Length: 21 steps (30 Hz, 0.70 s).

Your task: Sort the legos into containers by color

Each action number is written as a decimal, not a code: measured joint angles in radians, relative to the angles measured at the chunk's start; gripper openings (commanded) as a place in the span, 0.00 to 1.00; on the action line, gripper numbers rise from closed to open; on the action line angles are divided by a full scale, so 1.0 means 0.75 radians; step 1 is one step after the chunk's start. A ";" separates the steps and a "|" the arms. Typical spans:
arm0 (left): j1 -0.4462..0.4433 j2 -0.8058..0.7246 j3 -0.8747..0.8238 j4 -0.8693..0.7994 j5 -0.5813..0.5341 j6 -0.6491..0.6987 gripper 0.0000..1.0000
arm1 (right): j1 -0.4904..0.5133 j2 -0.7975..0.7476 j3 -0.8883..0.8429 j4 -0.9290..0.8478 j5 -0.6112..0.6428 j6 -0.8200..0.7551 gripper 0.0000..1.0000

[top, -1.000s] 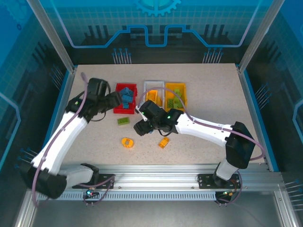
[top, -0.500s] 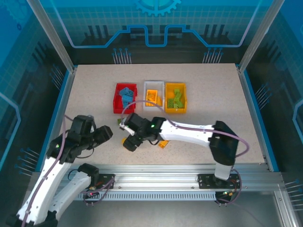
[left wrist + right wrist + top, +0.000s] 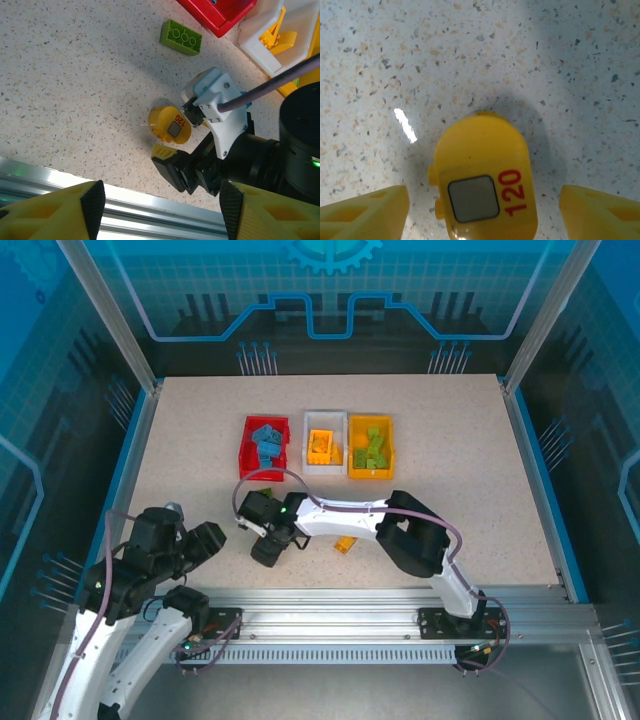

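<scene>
My right claw [image 3: 481, 212] hangs low over the speckled tabletop [image 3: 470, 60] with its jaws spread wide. One yellow fingertip [image 3: 365, 212] sits in the lower left corner of my wrist view and the other in the lower right, and neither touches anything. Between them, at the bottom centre, lies a rounded yellow piece [image 3: 482, 165] with a grey square window and a red "120". I have hold of nothing. In the overhead view this claw is at the lower middle of the table, left of a loose orange brick [image 3: 345, 544].

My left claw [image 3: 160, 210] is open and empty too. Its yellow tips fill the two bottom corners of its wrist view, and an aluminium rail [image 3: 75, 172] runs along the bottom of the frame between them. At the top of that view a green brick [image 3: 181, 37] lies studs down, near a corner of the red bin [image 3: 246, 465].

Overhead, the three bins stand in a row at the upper middle of the table. The red bin holds blue bricks [image 3: 267, 440], the white bin [image 3: 325, 414] holds orange-yellow bricks [image 3: 321, 445], and the orange-yellow bin [image 3: 370, 473] holds green bricks [image 3: 371, 448].
</scene>
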 measured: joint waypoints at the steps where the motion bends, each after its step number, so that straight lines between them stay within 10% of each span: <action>1: 0.000 0.000 0.000 -0.001 0.000 -0.002 0.66 | 0.000 0.011 0.011 -0.003 0.000 0.002 0.72; 9: 0.000 0.000 0.000 0.001 0.001 -0.010 0.66 | -0.001 0.059 0.050 -0.009 0.008 0.013 0.43; 21: 0.000 0.104 0.001 0.202 0.162 -0.005 0.65 | -0.136 -0.297 -0.135 0.005 0.109 0.131 0.38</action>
